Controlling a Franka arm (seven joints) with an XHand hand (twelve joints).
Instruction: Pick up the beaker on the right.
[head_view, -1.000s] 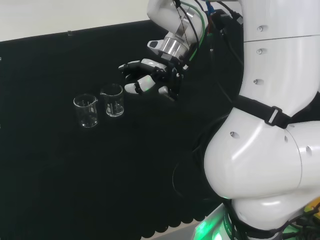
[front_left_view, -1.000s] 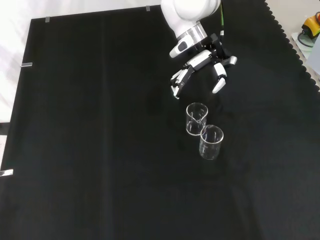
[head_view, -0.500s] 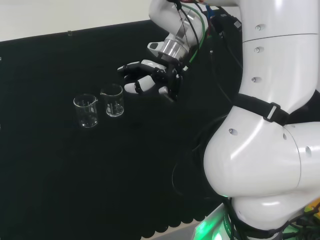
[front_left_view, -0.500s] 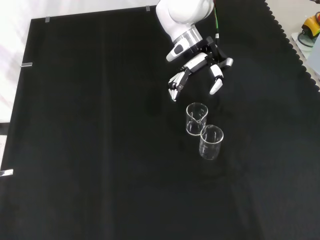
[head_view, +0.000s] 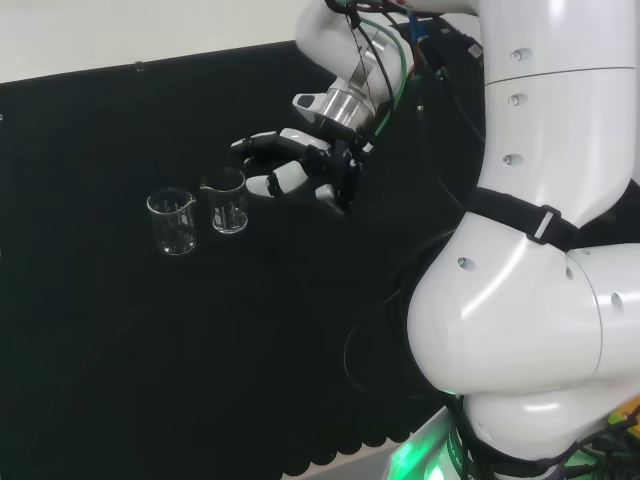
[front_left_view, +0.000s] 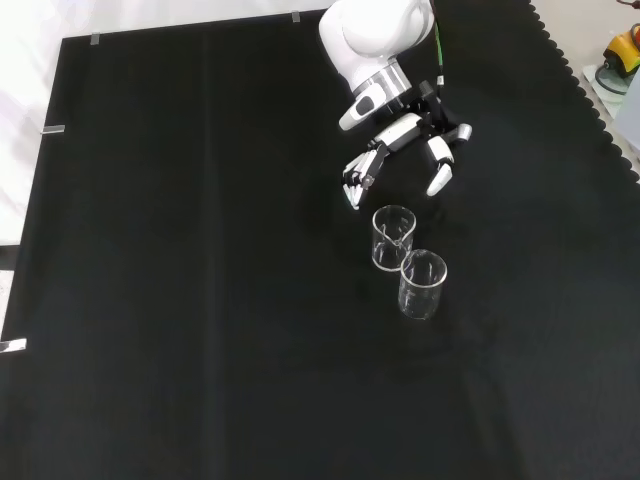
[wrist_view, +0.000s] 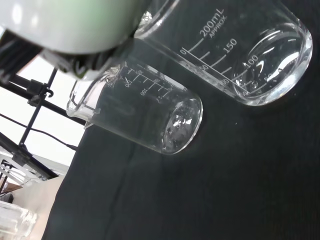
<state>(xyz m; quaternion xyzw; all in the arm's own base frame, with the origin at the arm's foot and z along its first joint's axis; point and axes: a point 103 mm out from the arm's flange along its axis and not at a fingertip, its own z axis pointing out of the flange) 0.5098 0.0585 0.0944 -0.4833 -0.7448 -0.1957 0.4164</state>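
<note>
From the head view, the hand (head_view: 300, 172) hangs just right of the right beaker (head_view: 227, 201) with its fingers spread in a loose claw and holding nothing, and the left beaker (head_view: 172, 221) stands right next to the target, so I'd say come in from the open right side and don't sweep across. In the front view the two stand one behind the other, target nearest the hand, fingers and thumb already straddling the line to it. The wrist view shows both empty, so close round the wall, not the rim.
</note>
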